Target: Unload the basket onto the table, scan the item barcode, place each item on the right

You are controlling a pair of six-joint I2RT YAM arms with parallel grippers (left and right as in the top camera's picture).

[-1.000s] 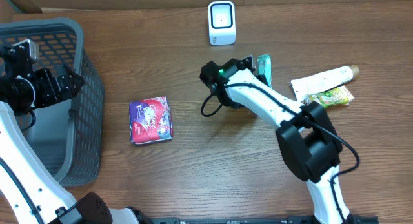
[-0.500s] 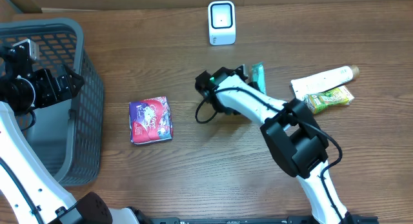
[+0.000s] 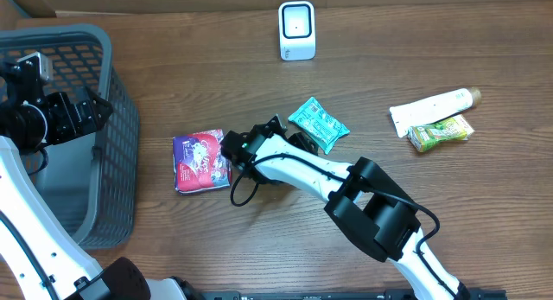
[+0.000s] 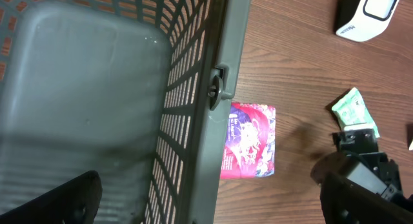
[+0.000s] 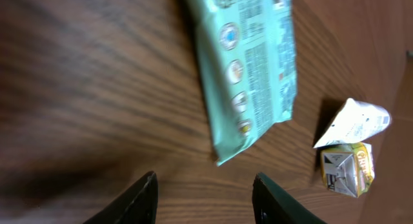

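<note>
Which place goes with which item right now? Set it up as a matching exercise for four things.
Items:
1. teal packet
2. white scanner
3. red-purple packet
4. white tube

Places:
A. far edge, centre
B. right side, beside the green pouch
C. mid-table, lying flat
D. next to the basket

Pairs: 1-C, 2-A, 3-D, 4-B

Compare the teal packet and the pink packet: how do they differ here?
The teal packet is oblong; the pink packet is squarish. The teal one lies diagonally; the pink one sits nearly square-on, close to the basket. Both lie flat on the table, neither gripped.
</note>
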